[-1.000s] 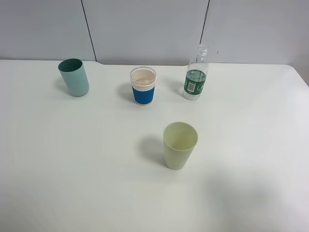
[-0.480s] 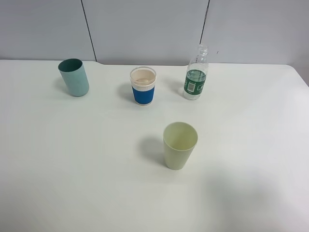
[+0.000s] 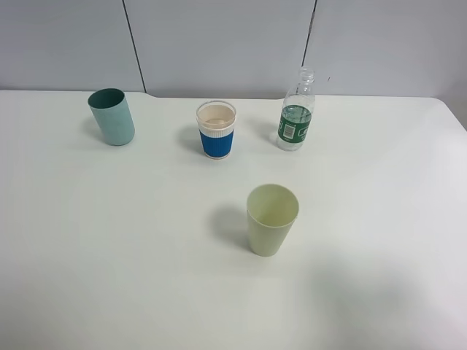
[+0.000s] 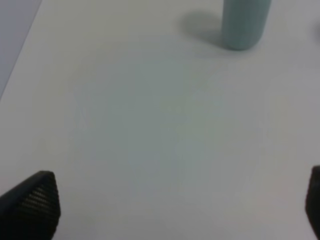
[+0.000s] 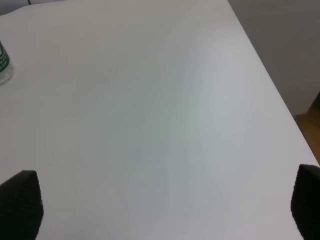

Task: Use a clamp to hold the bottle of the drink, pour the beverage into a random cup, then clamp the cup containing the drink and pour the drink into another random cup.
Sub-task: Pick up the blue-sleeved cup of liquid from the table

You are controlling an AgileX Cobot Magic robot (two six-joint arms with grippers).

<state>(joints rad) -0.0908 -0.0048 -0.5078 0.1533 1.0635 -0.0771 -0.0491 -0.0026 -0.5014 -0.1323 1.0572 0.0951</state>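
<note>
Bottle upright at the far right of the table, long axis vertical, standing apart to the right of the blue-sleeved cup; pale yellow-green cup nearer, about centre. Right gripper spread wide with nothing between the jaws, over bare table; only a sliver of the bottle's base shows at the margin of its wrist view, so the bottle lies ahead and off to one side, well apart. Left gripper equally wide and empty, facing the teal cup; judged: right arm is nearer, side-on approach at the label.
</note>
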